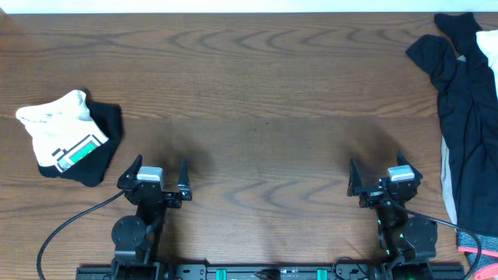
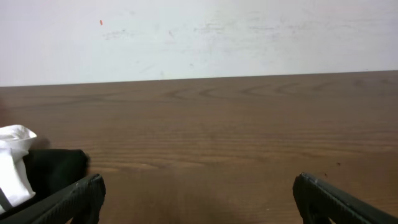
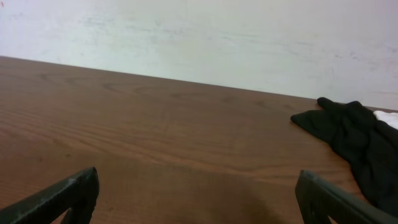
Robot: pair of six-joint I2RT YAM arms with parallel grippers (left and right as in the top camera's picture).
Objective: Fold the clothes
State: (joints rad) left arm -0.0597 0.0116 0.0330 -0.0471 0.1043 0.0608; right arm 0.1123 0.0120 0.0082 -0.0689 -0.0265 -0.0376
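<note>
My left claw (image 1: 160,173) and right claw (image 1: 380,175) hung released and empty at the near edge of the table (image 1: 264,101). A folded white-and-green bundle (image 1: 66,136) lay at the left, and the black pants (image 1: 467,132) sprawled unfolded at the far right. I judged the pants were next, calling for a rightward reach, with nothing in between.

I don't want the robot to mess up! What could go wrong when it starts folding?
The black heap runs out of the overhead view on the right, so a tug might drag it off the table. Light fabric is tangled in it; one pinch may lift two garments. The folded stack lies near the left gripper; a swing could knock it.
</note>
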